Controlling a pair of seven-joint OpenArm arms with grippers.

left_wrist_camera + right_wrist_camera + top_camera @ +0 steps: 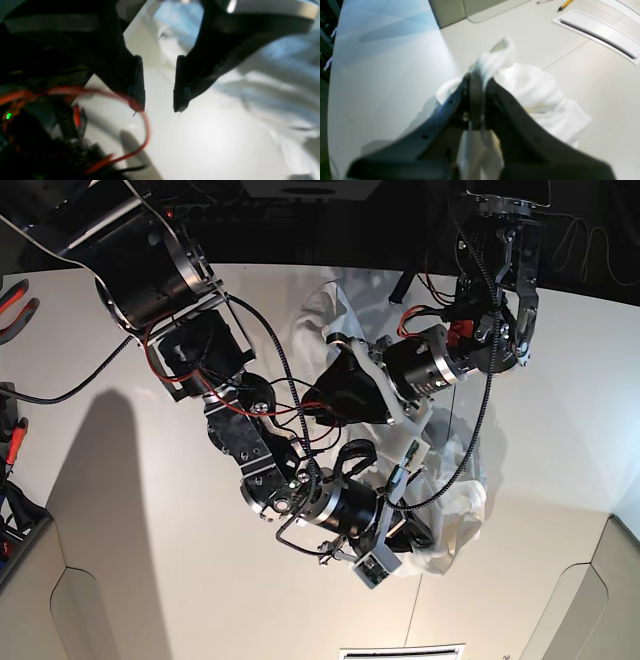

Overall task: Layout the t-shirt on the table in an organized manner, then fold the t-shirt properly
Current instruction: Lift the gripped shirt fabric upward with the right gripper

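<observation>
Fabric bunches in a white heap on the table, toward its near edge and right of the middle in the base view: this is the t-shirt, crumpled, with one part trailing back toward the far edge behind the arms. No print can be made out on it from here.

The right gripper has its jaws pressed together on a fold of the shirt; in the right wrist view a white tuft sticks out beyond the tips and more cloth hangs down between the black fingers. The rest of the shirt lies piled just past the gripper, near the table's edge, with more of the tabletop beyond (a pencil and a white slotted plate show there).

The left gripper stands with its jaws apart and nothing between them. In its blurred wrist view the bare tabletop lies under the tips, and the wrinkled shirt spreads to the right of them, apart from the fingers. A red cable loops beside the left finger.

In the base view both arms crowd over the shirt, the left gripper above the right gripper.
</observation>
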